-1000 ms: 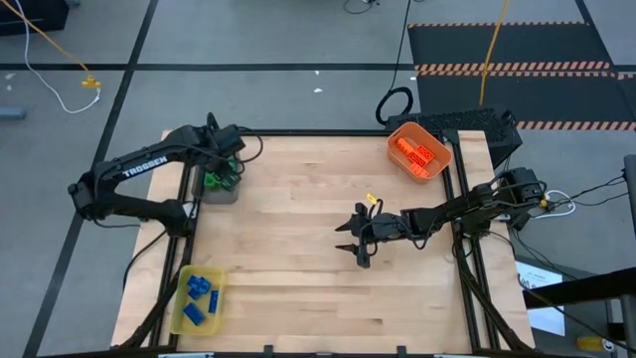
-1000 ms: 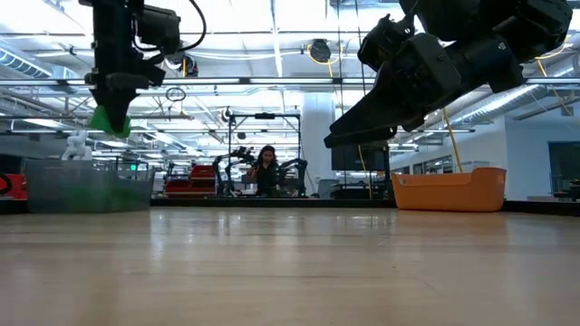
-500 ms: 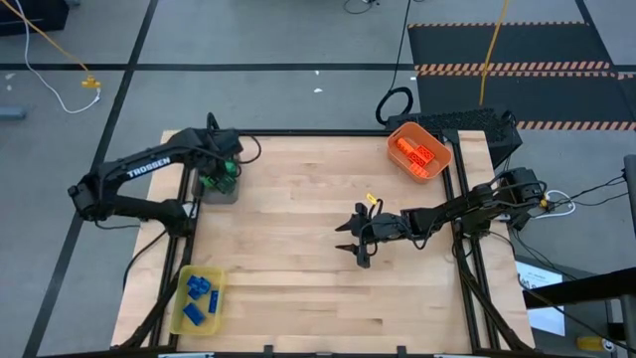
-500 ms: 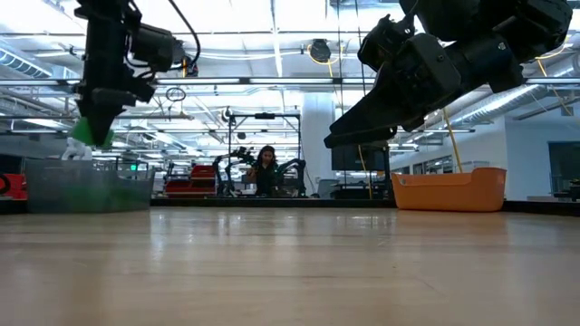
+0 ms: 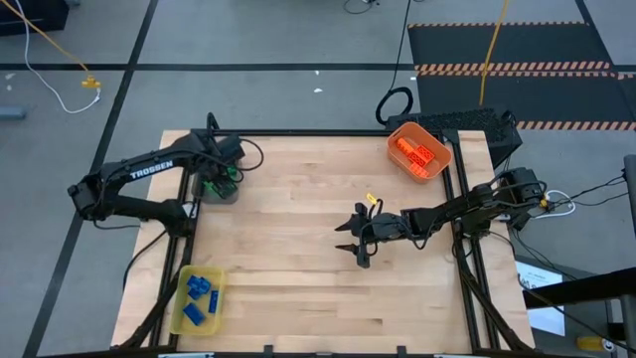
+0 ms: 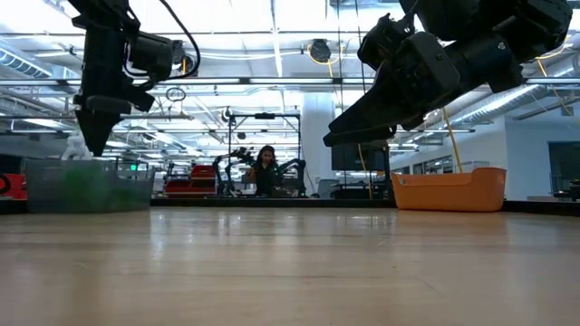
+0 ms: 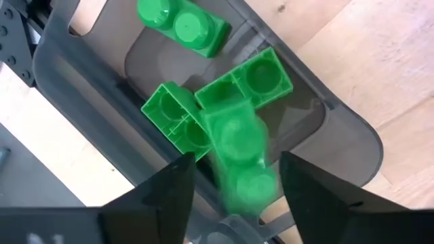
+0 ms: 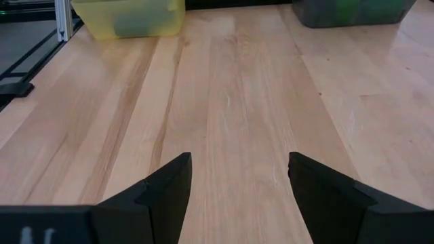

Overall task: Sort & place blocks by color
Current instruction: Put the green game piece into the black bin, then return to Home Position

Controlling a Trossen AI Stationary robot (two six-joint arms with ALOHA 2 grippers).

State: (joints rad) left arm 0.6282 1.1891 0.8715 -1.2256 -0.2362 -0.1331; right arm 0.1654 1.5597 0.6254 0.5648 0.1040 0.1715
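My left gripper (image 5: 221, 175) (image 6: 93, 145) hangs open over the grey bin (image 5: 223, 192) (image 6: 86, 186) at the table's far left. In the left wrist view a blurred green block (image 7: 241, 159) shows between its spread fingers, apart from both, above the bin's floor. Three more green blocks (image 7: 183, 24) (image 7: 254, 78) (image 7: 176, 118) lie in the bin. My right gripper (image 5: 353, 249) (image 8: 241, 196) hovers open above bare table right of centre. Orange blocks (image 5: 415, 151) lie in the orange bin, blue blocks (image 5: 199, 291) in the yellow bin.
The orange bin (image 5: 394, 137) (image 6: 449, 190) stands at the far right corner and the yellow bin (image 5: 179, 316) (image 8: 129, 17) at the near left corner. Bare wood lies between them. A small yellow tag (image 5: 371, 200) lies near my right arm. A person sits far behind the table.
My left gripper has moved a little toward the table's left and down over the grey bin and has let go of the green block. The block, earlier at its fingertips, has dropped away from them toward the bin. My right arm has kept still.
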